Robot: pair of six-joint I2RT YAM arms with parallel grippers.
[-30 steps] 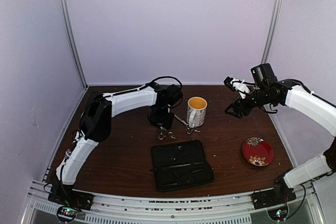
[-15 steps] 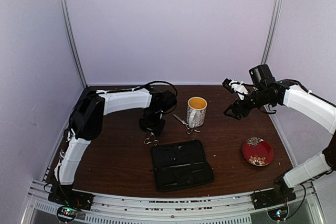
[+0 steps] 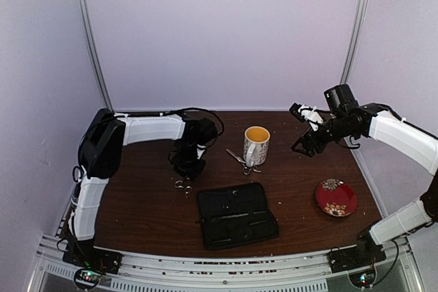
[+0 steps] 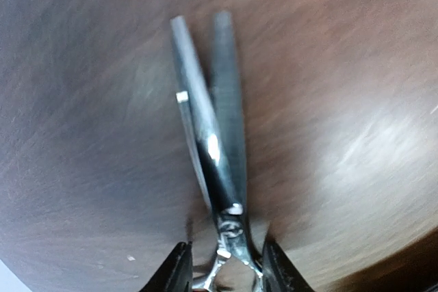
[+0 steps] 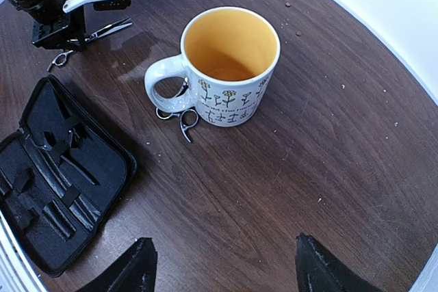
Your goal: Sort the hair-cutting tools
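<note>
left hand (image 4: 226, 273) is clamped on one pair of scissors (image 4: 209, 141) right at the pivot, over the worktop (image 4: 342, 66) near the black case (image 3: 236, 215), so they could swivel or slip from that skinny grip; right hand (image 5: 222, 264) is wide open, empty.

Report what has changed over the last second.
The left gripper, shut on one pair of scissors, carried it left and toward the near edge, away from the mug. The right gripper barely moved, open. The mug, second scissors, black case and red plate stayed put.
</note>
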